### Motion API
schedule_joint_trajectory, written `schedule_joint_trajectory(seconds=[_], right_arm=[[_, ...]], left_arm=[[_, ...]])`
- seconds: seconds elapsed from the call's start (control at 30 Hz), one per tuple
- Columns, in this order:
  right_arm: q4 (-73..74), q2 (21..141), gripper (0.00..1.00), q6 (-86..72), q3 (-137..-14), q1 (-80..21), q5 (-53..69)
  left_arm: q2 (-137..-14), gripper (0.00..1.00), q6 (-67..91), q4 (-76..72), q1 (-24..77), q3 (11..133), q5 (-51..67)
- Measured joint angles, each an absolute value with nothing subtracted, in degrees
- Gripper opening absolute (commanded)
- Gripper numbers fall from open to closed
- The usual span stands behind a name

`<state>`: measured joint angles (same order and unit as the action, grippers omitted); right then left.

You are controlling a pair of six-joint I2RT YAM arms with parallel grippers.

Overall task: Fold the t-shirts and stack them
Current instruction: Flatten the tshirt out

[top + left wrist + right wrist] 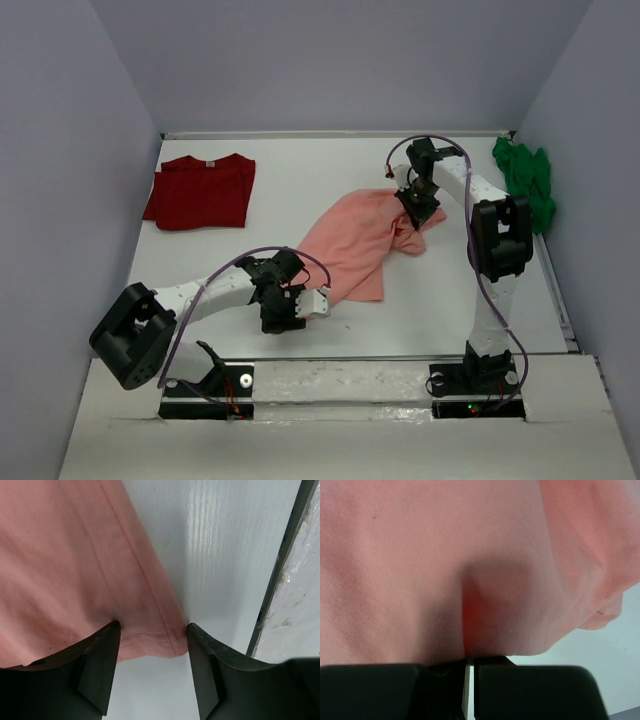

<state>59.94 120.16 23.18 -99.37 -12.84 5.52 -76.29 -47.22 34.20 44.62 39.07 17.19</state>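
The salmon-pink t-shirt [350, 245] lies spread and rumpled mid-table. My right gripper [418, 210] is shut on a pinched fold of it at its far right end; in the right wrist view the pink cloth [470, 555] bunches into my gripper [469, 661]. My left gripper [322, 302] is open at the shirt's near hem. The hem corner [150, 640] sits between the tips of my left gripper [152, 626]. The dark red t-shirt [200, 190] lies folded flat at the far left. The bright green t-shirt [527, 180] is crumpled at the far right.
Grey walls close the table on the left, back and right. A dark strip [280, 570] marks the table's near edge just on the near side of my left gripper. Both arm bases [480, 380] stand on the front ledge.
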Motion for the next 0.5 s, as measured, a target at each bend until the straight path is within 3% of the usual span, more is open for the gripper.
schedule_joint_trajectory(seconds=[0.1, 0.2, 0.3, 0.5], right_arm=[[59.9, 120.2, 0.00, 23.2, -99.4, -12.8, 5.5], [59.9, 120.2, 0.00, 23.3, -99.4, -12.8, 5.5], [59.9, 120.2, 0.00, 23.4, -99.4, -12.8, 5.5], [59.9, 120.2, 0.00, 23.6, -99.4, -12.8, 5.4]], left_arm=[[-77.4, 0.46, -46.8, 33.7, 45.7, 39.1, 17.0], [-77.6, 0.19, -46.2, 33.1, 47.3, 39.2, 16.4], [-77.9, 0.00, -45.3, 32.9, 49.7, 39.3, 16.0], [-78.0, 0.04, -43.9, 33.8, 51.2, 39.7, 15.6]])
